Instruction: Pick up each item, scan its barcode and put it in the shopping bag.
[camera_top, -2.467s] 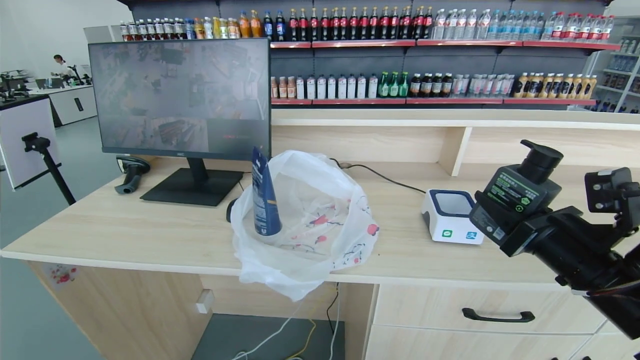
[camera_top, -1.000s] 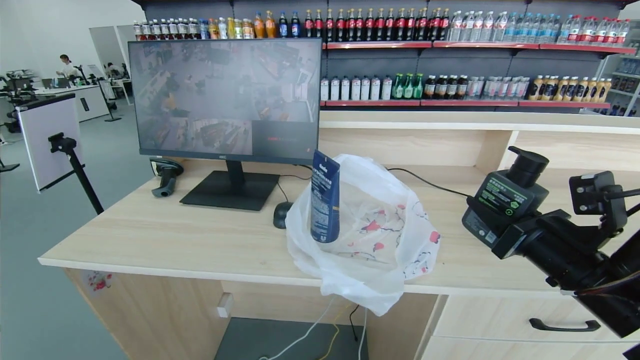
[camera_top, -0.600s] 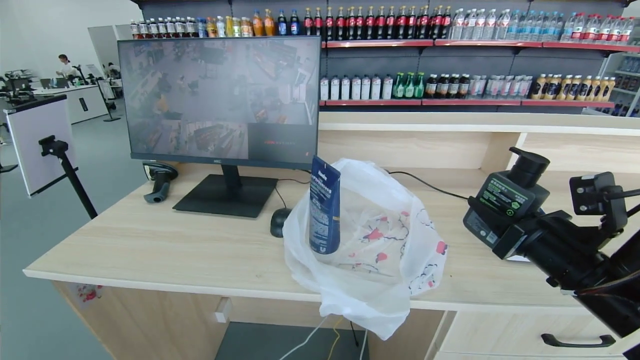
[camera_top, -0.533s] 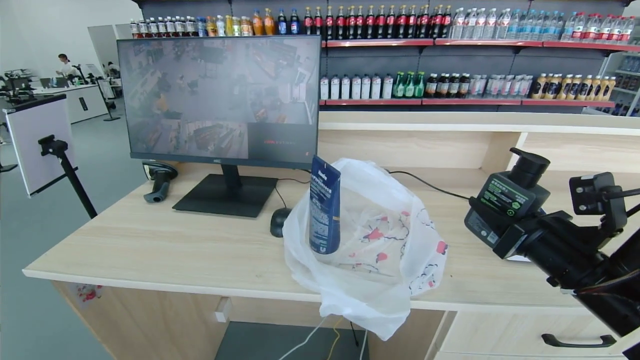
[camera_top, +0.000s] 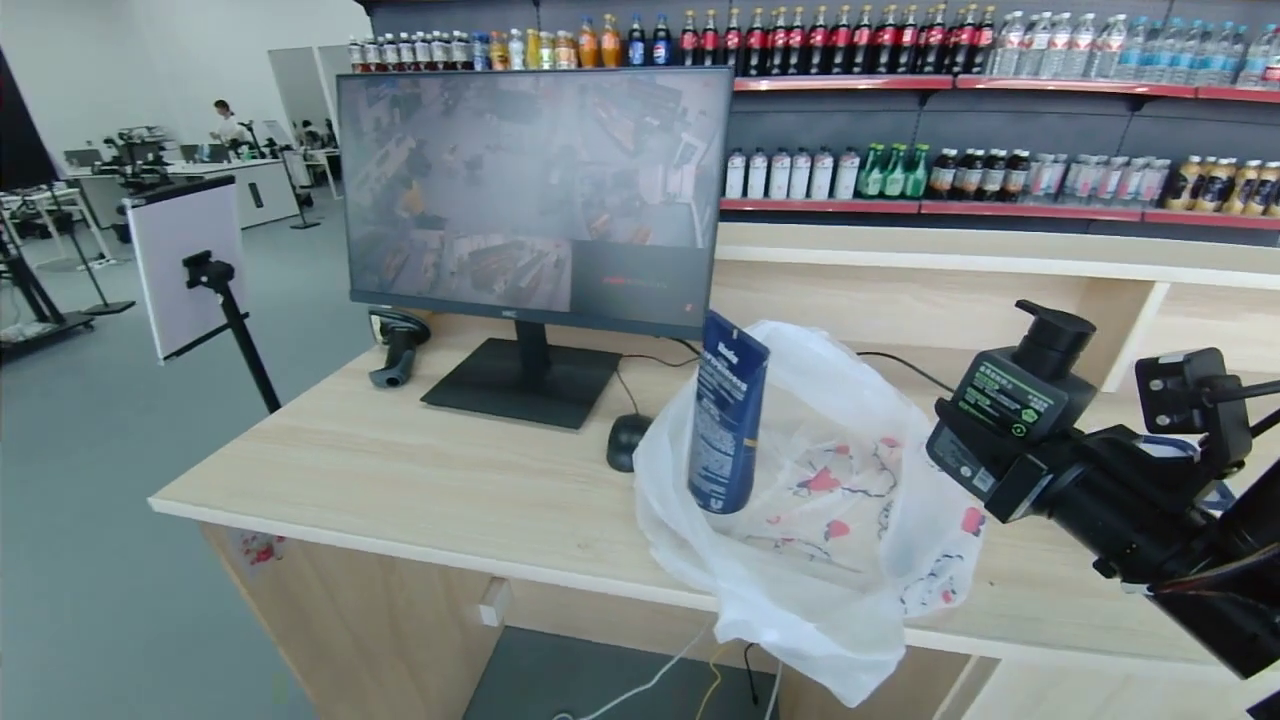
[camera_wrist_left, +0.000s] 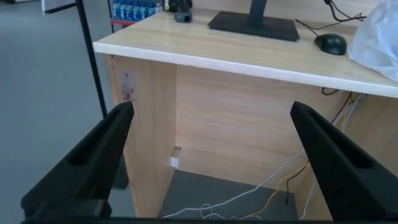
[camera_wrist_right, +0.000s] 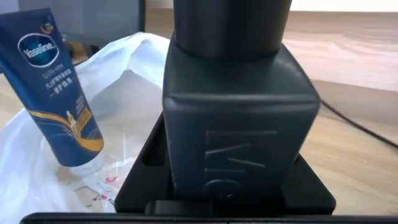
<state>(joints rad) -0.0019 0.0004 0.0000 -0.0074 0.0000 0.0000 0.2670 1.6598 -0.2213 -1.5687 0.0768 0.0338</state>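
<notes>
My right gripper (camera_top: 1015, 478) is shut on a black pump bottle (camera_top: 1012, 405) and holds it tilted in the air just right of the shopping bag (camera_top: 850, 560). The bag is white and translucent with a red flower print; it lies open on the desk (camera_top: 420, 470) near the front edge. A blue tube (camera_top: 728, 415) stands upright inside it at its left side. From the right wrist, the black bottle (camera_wrist_right: 236, 124) sits close up, with the blue tube (camera_wrist_right: 59, 93) and the bag (camera_wrist_right: 134, 87) beyond. My left gripper (camera_wrist_left: 211, 155) hangs open, low in front of the desk's left corner.
A monitor (camera_top: 535, 195) stands at the back of the desk, with a black mouse (camera_top: 628, 440) by the bag and a handheld scanner (camera_top: 395, 345) at the far left. A tripod stand (camera_top: 235, 320) is on the floor to the left. Drink shelves (camera_top: 950, 90) line the back wall.
The whole head picture has shifted, so the camera has moved. The black bottle stays in my right gripper and now sits closer to the bag's right rim.
</notes>
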